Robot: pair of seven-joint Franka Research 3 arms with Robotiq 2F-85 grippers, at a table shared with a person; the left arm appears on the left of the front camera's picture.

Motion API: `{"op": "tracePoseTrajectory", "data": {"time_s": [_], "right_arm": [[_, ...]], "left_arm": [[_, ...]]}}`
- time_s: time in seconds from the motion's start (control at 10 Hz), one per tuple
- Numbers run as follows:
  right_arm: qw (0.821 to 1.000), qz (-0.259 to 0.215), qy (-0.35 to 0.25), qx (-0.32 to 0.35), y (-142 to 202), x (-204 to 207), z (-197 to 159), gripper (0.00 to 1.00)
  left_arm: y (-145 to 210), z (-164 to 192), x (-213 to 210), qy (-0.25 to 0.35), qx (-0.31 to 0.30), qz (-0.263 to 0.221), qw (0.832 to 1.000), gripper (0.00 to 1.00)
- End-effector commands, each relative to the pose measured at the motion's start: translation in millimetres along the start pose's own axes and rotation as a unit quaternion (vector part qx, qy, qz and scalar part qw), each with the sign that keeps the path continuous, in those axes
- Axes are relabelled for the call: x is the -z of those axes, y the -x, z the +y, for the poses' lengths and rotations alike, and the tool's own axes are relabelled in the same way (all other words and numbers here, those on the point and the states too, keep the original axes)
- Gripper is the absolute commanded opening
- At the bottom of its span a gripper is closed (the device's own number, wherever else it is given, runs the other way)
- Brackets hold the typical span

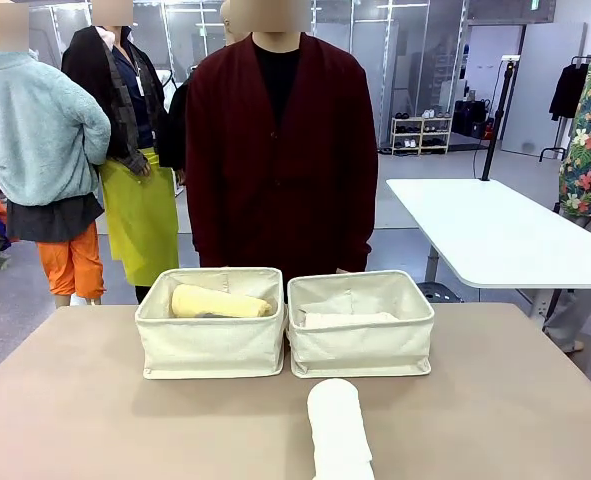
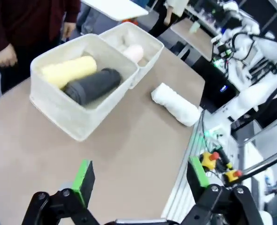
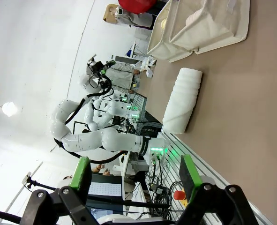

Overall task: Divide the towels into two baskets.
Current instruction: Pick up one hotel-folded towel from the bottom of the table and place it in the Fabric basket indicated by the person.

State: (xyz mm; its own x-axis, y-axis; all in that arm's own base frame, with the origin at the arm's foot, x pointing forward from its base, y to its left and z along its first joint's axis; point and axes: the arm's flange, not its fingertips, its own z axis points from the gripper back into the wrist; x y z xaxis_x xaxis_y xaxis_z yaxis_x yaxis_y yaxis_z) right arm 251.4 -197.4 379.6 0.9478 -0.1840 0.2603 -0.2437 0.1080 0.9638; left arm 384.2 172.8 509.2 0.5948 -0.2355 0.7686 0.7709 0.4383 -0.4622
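**One white towel not yet in a basket**

The rolled white terry towel (image 1: 340,430) lay on the tan desk (image 1: 75,400), lower centre of the front view, just before two cream canvas baskets. The basket at frame left (image 1: 210,350) held the pale yellow roll (image 1: 220,302) and the dark grey roll (image 2: 93,86). The basket at frame right (image 1: 360,350) held only the pale pink roll (image 2: 133,52), so the white one probably belonged there. The left fingers (image 2: 84,177) and right fingers (image 3: 81,173) stood spread wide and empty.

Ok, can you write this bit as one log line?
left basket: yellow towel, grey towel | right basket: pink towel | white towel: on table | left gripper: open | right gripper: open
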Motion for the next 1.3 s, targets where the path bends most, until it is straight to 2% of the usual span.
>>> {"op": "tracePoseTrajectory", "data": {"time_s": [0.0, 0.1, 0.3, 0.5, 0.6, 0.7, 1.2], "right_arm": [[1.000, 0.002, 0.002, 0.006, 0, 0, 5, 0.95], [1.000, 0.002, 0.002, 0.006, 0, 0, 5, 0.95], [1.000, 0.002, 0.002, 0.006, 0, 0, 5, 0.95], [1.000, 0.002, 0.002, 0.006, 0, 0, 5, 0.95], [1.000, 0.002, 0.002, 0.006, 0, 0, 5, 0.95], [1.000, 0.002, 0.002, 0.006, 0, 0, 5, 0.95], [1.000, 0.002, 0.002, 0.006, 0, 0, 5, 0.95]], "left_arm": [[41, 26, -18, 0.003, -0.084, 0.031, 0.996, 1.00], [70, 33, -37, 0.008, -0.124, 0.032, 0.992, 1.00], [112, 36, -72, 0.021, -0.122, -0.042, 0.991, 1.00], [145, 53, -79, 0.039, -0.202, 0.005, 0.979, 1.00], [141, 77, -70, 0.012, -0.209, 0.007, 0.978, 1.00], [146, 39, -73, 0.019, -0.175, -0.020, 0.984, 1.00], [146, 39, -73, 0.019, -0.175, -0.020, 0.984, 1.00]]}}
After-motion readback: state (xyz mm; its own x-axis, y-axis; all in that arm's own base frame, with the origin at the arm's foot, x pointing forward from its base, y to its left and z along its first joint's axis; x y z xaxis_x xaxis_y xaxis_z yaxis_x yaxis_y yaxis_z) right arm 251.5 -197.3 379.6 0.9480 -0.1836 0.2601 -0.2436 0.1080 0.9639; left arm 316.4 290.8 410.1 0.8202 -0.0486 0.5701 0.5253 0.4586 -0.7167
